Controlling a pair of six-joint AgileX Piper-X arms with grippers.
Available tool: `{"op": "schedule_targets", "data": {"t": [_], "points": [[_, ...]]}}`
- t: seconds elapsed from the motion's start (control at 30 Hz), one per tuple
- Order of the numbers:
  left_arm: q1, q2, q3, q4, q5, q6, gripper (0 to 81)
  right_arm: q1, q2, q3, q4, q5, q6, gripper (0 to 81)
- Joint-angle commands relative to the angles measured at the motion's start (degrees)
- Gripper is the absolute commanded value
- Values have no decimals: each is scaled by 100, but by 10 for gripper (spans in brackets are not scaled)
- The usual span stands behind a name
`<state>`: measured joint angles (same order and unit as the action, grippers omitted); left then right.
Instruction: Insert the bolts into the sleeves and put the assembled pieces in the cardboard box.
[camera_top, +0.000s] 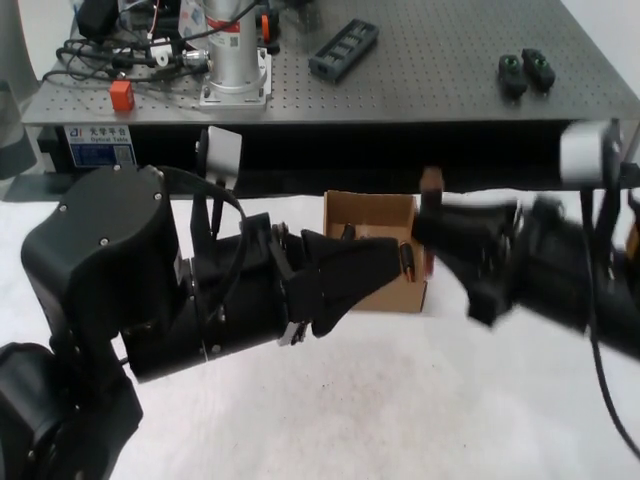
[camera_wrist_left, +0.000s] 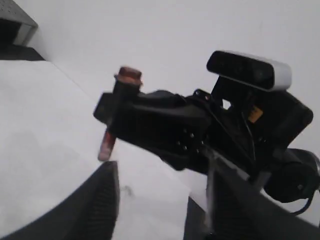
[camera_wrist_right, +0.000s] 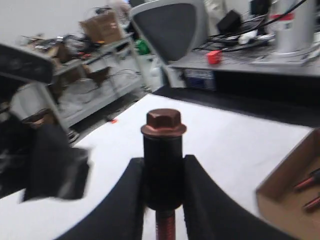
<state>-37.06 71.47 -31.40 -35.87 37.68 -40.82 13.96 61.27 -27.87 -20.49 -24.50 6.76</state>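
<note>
The right end effector (camera_wrist_right: 164, 172) is clamped on a black cylindrical sleeve (camera_wrist_right: 162, 150). A copper-coloured hex-head bolt (camera_wrist_right: 163, 122) is seated in the sleeve, its head above the fingers and its threaded shank sticking out below them. Just beside this end effector, an open brown cardboard box (camera_wrist_right: 287, 197) rests on the white worktop (camera_top: 400, 400) with reddish-shanked pieces (camera_wrist_right: 306, 182) inside. The left end effector (camera_wrist_left: 160, 200) faces it nearby, fingers spread and empty.
</note>
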Motion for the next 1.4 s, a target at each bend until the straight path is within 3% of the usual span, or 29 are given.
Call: {"op": "schedule_targets", "data": {"t": [0.0,0.13,0.37,0.6,0.67,0.7,0.83,0.9,1.1,1.3,1.37], "points": [[-26,-29,0,-27,-147,363,254,-101,629,-585,-46,443,-404,44],[-26,-127,163,-27,-177,409,6,-118,2016,-1702,626,1117,-475,44],[-26,-988,830,132,-1462,589,7,-118,4387,-3980,2377,2220,-555,44],[-26,-2407,1101,2927,-3001,1447,7,-118,5604,-5418,4088,2450,-555,43],[-26,-2786,1101,3637,-3449,1519,7,-118,5692,-5527,4369,2387,-555,1],[-26,-2959,1101,4026,-3610,1518,7,-118,5711,-5541,4457,2358,-555,49],[-42,-3473,1101,5321,-4096,1518,7,-118,5674,-5539,4547,2356,-555,333],[-43,-3680,1101,5724,-4315,1642,7,-133,5520,-5509,4547,2356,-555,384],[-56,-4173,1101,6775,-4538,1729,7,-133,4121,-4605,4583,1978,-676,218],[-329,-4817,1101,7338,-5070,1373,7,-113,1233,-1662,2913,1702,-542,11],[-450,-5011,1139,7443,-5201,1375,7,-113,134,-659,2374,1588,-416,44]]}}
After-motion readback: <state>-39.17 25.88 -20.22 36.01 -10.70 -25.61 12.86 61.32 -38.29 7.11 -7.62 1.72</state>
